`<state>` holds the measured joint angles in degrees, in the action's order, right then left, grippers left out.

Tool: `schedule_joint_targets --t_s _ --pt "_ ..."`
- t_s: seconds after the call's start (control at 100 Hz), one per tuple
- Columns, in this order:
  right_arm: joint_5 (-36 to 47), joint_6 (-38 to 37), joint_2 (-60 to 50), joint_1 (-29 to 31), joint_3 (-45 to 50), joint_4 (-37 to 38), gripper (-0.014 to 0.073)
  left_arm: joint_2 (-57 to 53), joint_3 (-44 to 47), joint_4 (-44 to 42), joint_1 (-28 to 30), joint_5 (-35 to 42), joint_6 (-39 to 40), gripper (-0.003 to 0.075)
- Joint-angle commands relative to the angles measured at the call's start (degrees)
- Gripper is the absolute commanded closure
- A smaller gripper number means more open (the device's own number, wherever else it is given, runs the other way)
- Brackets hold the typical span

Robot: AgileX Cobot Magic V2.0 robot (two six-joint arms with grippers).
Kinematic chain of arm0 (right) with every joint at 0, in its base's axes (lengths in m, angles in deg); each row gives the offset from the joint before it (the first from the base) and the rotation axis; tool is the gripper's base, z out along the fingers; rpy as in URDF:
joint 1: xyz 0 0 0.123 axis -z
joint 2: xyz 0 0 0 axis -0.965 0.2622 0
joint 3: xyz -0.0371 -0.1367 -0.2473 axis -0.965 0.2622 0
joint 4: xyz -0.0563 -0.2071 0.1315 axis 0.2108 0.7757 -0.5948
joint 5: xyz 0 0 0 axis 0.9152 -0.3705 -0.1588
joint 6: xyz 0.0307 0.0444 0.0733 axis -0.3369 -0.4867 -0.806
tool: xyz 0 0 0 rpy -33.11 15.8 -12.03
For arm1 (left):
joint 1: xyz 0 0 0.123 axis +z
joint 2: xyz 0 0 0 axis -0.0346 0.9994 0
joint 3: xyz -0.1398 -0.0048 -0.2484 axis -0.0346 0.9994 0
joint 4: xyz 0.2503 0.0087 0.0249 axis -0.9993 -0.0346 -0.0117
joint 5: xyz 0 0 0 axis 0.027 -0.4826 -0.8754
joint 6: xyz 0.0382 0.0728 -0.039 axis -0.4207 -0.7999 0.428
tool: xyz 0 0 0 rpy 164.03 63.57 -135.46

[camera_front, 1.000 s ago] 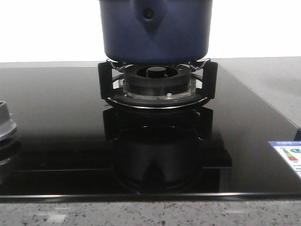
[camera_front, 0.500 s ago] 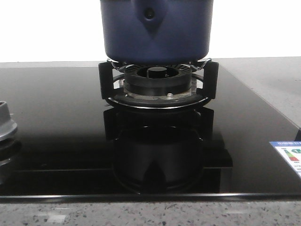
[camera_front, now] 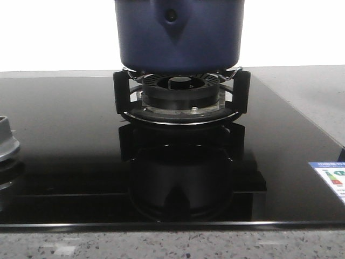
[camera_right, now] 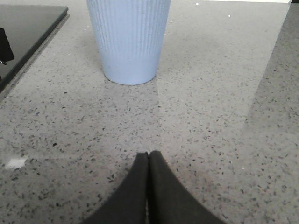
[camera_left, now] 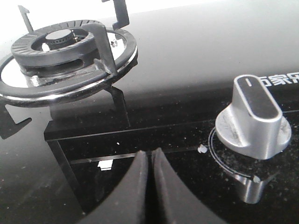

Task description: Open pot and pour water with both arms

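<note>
The pot (camera_front: 179,33) sits on the burner (camera_front: 181,91), its top cut off. Both grippers, left (camera_left: 150,161) and right (camera_right: 148,161), are pressed together, empty; a cup (camera_right: 128,39) stands beyond the right one.

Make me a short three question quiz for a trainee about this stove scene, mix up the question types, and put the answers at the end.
1. True or false: the large dark navy-blue round metal pot sits on the black burner grate.
2. Multiple choice: what stands on the speckled grey stone counter ahead of the right gripper? A) a pale blue ribbed cup B) a red bowl C) a glass bottle
3. Fill in: the left gripper, near the silver stove knob, has its fingers ____.

Key: 1 true; 2 A; 3 shut, holding nothing.
</note>
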<state>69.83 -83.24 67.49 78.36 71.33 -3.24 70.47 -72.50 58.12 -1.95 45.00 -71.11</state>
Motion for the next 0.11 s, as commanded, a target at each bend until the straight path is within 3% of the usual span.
schedule_joint_targets --t_s 0.0,0.1 --pt "0.8 0.5 -1.2 0.4 1.5 0.2 0.0657 0.6 2.4 -0.1 0.0 3.9 0.5 0.074" --pt "0.8 0.5 -1.2 0.4 1.5 0.2 0.0657 0.6 2.4 -0.1 0.0 3.9 0.5 0.074"
